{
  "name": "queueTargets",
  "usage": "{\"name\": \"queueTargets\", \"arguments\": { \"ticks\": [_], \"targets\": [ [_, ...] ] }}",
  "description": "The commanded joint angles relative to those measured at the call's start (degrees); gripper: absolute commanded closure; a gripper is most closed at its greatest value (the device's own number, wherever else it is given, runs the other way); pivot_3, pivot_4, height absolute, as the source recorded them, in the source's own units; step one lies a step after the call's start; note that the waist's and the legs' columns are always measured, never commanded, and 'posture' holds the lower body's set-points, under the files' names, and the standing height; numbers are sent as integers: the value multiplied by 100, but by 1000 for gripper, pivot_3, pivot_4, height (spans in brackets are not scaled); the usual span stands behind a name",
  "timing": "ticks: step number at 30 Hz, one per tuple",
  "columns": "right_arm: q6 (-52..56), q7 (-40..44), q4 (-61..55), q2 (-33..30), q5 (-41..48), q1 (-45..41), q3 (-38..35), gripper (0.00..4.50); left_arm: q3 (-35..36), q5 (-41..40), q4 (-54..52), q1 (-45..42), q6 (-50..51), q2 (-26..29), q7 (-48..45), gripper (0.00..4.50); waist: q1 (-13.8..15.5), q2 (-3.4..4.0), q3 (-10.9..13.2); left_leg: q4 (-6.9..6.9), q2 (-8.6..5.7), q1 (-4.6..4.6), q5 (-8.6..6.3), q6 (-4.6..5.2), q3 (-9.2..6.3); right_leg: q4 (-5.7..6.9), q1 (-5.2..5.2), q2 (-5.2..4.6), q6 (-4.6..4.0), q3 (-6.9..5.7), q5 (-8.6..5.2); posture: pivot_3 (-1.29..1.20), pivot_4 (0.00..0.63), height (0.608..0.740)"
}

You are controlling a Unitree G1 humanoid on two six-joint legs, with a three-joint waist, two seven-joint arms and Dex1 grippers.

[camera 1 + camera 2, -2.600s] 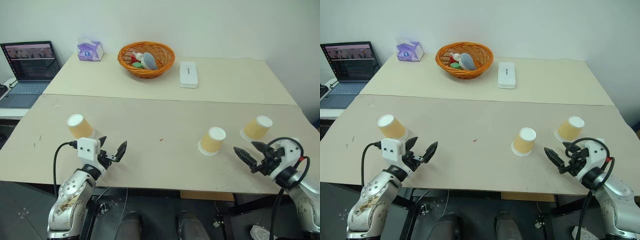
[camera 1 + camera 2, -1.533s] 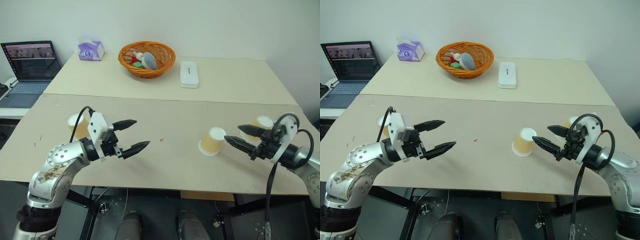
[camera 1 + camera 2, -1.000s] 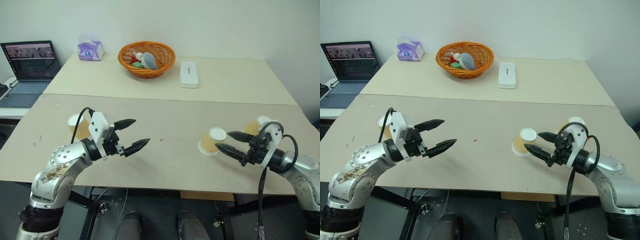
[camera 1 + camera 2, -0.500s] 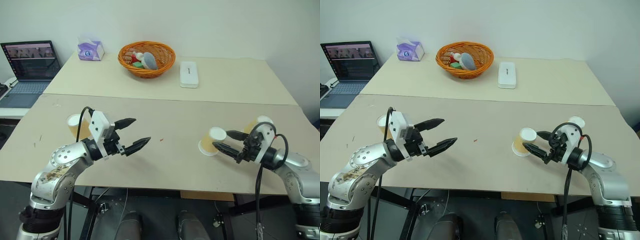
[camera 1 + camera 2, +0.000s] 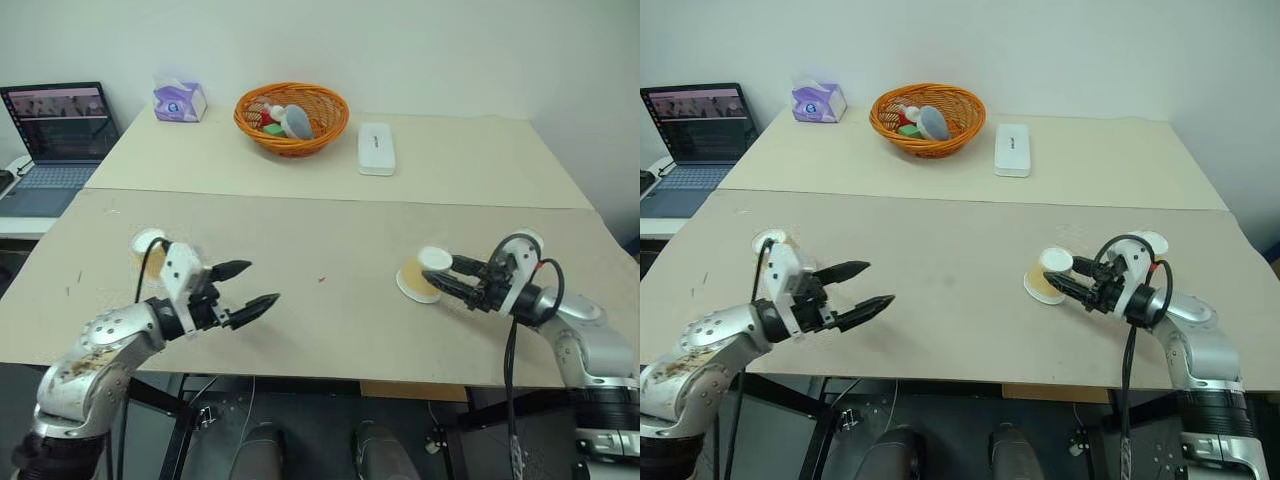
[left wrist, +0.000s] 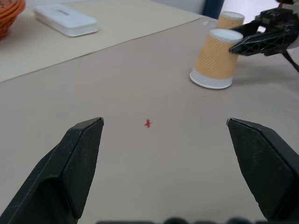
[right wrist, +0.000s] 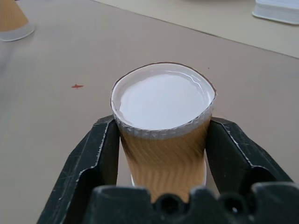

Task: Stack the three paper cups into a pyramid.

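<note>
My right gripper (image 7: 163, 140) has just closed on the middle cup (image 5: 420, 275); half a second back its jaws stood apart on either side of that cup, and now both fingers press its ribbed wall just under the white base, so the first of the three is in hand and ready to lift. My left gripper (image 5: 252, 285) has drifted back and down toward its own side, jaws wide apart and empty, with the left cup (image 5: 147, 247) just behind its wrist. The third cup (image 6: 231, 20) stands just behind the held one, by my right wrist. All three sit mouth down on the table (image 5: 330, 240), so no pyramid is begun.

The right wrist view shows the clamp itself, both fingers flat on the wall. The left wrist view shows the red cross (image 6: 148, 123) between my open fingers, well short of the held cup
</note>
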Motion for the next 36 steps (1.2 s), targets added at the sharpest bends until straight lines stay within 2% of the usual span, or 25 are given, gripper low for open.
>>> {"name": "queueTargets", "arguments": {
  "ticks": [1, 8, 12, 18, 24, 36],
  "targets": [
    [-279, -7, 106, 68, -36, -334, -83, 1964, 368, -1, 156, 116, -225, 28, -109, 0, 4, 0, 0, 0, 0, 0, 0, 0, 0, -1, 1, 0, 0, 0, 0, 0, 150, 675],
    [-148, 127, 330, 615, 47, -1470, 279, 1964, 523, -9, 225, 358, -325, -82, -73, 0, -20, 4, 5, 0, 3, -1, 0, 0, 1, 3, -4, 1, -2, 0, 1, 0, 150, 675],
    [-94, 377, 416, 938, -8, -1822, 623, 1964, 497, 1, 163, 369, -337, -149, -20, 0, -2, 5, 6, -2, 4, -2, 0, 0, 0, 3, -5, 0, -3, -2, 2, 0, 150, 675],
    [-590, 755, 1461, 1636, -578, -2476, 1445, 1964, 568, -75, -154, 589, -277, -221, 107, 0, -11, 7, 7, -1, 4, -7, 0, -1, -1, 5, -9, -3, -6, -5, 4, 0, 150, 675],
    [-1110, 901, 2573, 2164, -1035, -3139, 1769, 1964, 630, -116, -318, 695, -242, -248, 223, 0, -15, 10, 12, -1, 4, -9, 1, -3, -1, 7, -15, -3, -7, -9, 5, 0, 150, 675],
    [-1589, 1327, 3340, 2764, -1556, -3588, 2115, 1964, 599, -101, -357, 761, -285, -314, 318, 0, -33, 15, 16, -2, 5, -9, 2, -4, -3, 13, -18, -3, -8, -12, 5, 0, 150, 675]
  ]
}}
